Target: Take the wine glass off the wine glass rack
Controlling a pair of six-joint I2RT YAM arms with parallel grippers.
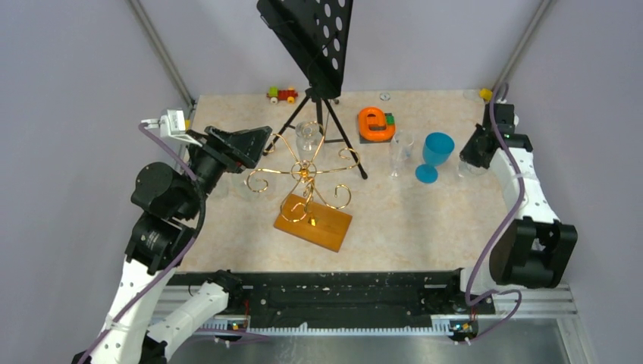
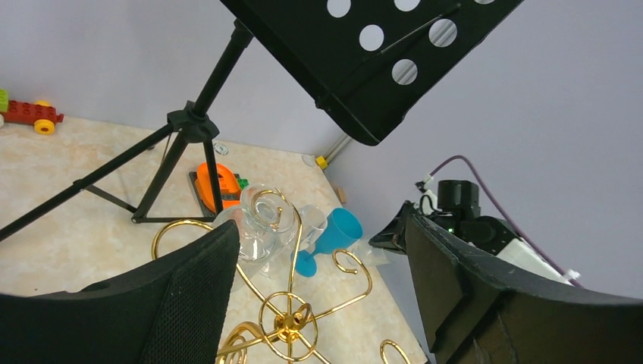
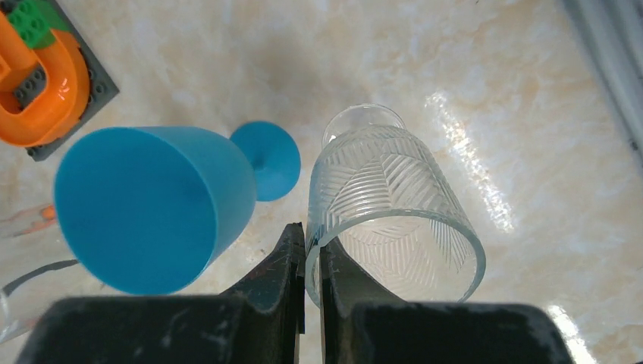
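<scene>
The wine glass rack [image 1: 306,176] is a gold wire tree on an orange-brown wooden base [image 1: 314,221] at the table's middle. A clear wine glass [image 1: 307,139] hangs upside down from its far scroll arm. In the left wrist view the glass [image 2: 254,227] hangs beyond the rack's hub [image 2: 288,322]. My left gripper [image 1: 261,144] is open and empty, just left of the rack and apart from the glass; the rack's hub lies beyond its spread fingers [image 2: 174,303], not between them. My right gripper [image 3: 312,250] is shut on the rim of a clear patterned tumbler [image 3: 394,205] at the far right.
A black music stand [image 1: 311,38] on a tripod stands right behind the rack. A blue goblet [image 1: 436,155], a tall clear glass [image 1: 400,152] and an orange toy [image 1: 375,123] stand right of it. A toy train [image 1: 282,94] sits at the back edge.
</scene>
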